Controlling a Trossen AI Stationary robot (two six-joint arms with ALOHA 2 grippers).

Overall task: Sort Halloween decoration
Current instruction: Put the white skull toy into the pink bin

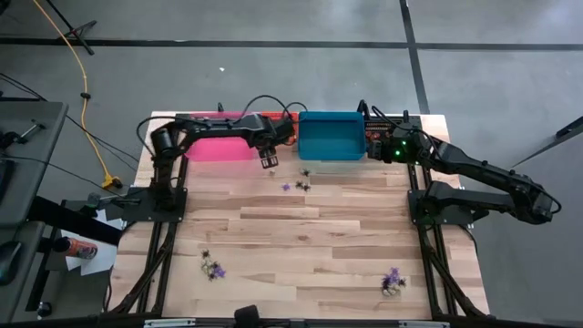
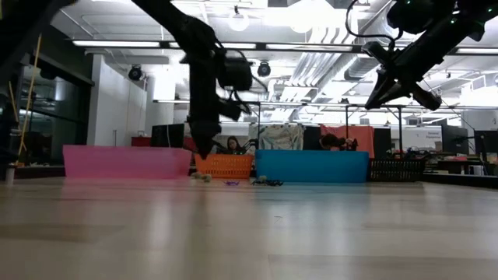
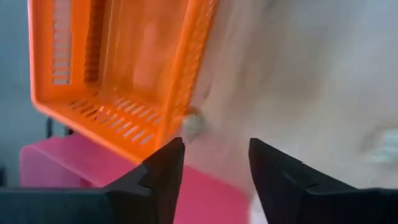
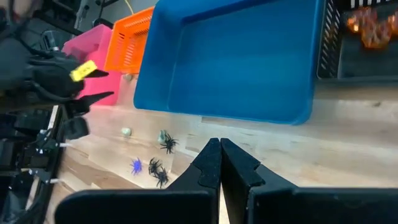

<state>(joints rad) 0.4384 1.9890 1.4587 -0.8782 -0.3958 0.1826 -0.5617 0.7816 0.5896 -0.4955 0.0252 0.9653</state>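
Wooden tabletop [image 1: 301, 237]: left gripper [image 3: 214, 163], fingers spread and empty, hangs beside orange bin [image 3: 118, 68], nearer the spider trinkets [image 1: 302, 184] than shut right gripper [image 4: 219, 163].

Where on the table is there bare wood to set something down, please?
The wide middle of the table is bare, between the trinkets near the blue bin and the two front clusters. It is crowded along the far edge, where the left end effector hangs before the orange bin.
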